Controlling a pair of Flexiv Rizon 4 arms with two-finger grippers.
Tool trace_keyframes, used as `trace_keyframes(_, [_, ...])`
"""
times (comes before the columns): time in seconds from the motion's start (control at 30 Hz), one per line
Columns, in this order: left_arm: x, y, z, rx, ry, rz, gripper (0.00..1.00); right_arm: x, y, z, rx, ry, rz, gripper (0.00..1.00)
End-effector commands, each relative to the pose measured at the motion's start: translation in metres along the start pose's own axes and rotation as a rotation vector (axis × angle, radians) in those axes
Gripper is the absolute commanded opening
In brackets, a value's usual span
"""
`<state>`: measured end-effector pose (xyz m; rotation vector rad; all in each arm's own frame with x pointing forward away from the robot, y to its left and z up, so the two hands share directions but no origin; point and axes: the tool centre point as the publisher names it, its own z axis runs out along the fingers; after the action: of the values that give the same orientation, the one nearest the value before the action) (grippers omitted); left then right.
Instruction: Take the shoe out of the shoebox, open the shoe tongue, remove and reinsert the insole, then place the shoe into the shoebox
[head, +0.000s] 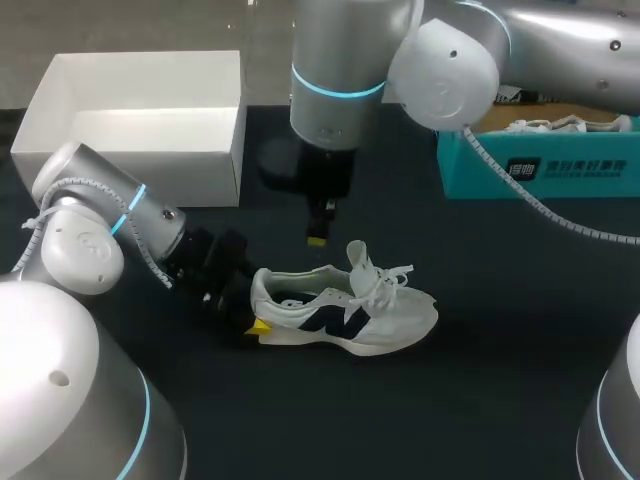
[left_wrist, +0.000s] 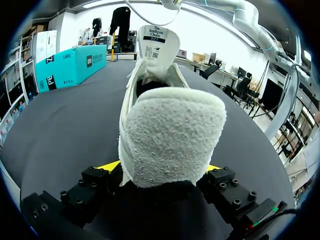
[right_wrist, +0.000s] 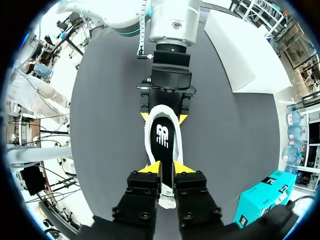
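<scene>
Left hand (left_wrist: 160, 171) is clamped on the heel (left_wrist: 170, 142) of the sneaker (head: 345, 312), which stands upright on the surface (head: 480, 400) outside the white shoebox (head: 150, 172); right hand (right_wrist: 167, 169) hangs over the raised tongue (left_wrist: 159, 42), and I cannot tell whether it is closed. Risk, as I judge it: the heel is soft padding, so a pull on the black insole (right_wrist: 162, 136) could slip the sneaker free or tip it (the laces (head: 385, 280) may snag too). Count: two hands, two sneakers, one insole, one white shoebox, one teal box (head: 540, 175).
</scene>
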<state>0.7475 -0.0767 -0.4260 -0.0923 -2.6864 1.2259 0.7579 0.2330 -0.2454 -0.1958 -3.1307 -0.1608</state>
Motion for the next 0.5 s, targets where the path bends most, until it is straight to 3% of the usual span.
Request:
trace_keyframes(0.03, [0.0,0.002,0.001,0.001,0.0,0.001,0.0,0.0,0.002,0.0,0.005,0.0,0.0,0.0])
trace_keyframes(0.37, [0.0,0.002,0.001,0.001,0.0,0.001,0.0,0.0,0.002,0.0,0.005,0.0,0.0,0.0])
trace_keyframes(0.5, [0.0,0.002,0.001,0.001,0.0,0.001,0.0,0.001,0.001,0.016,-0.005,-0.009,-0.003,0.0])
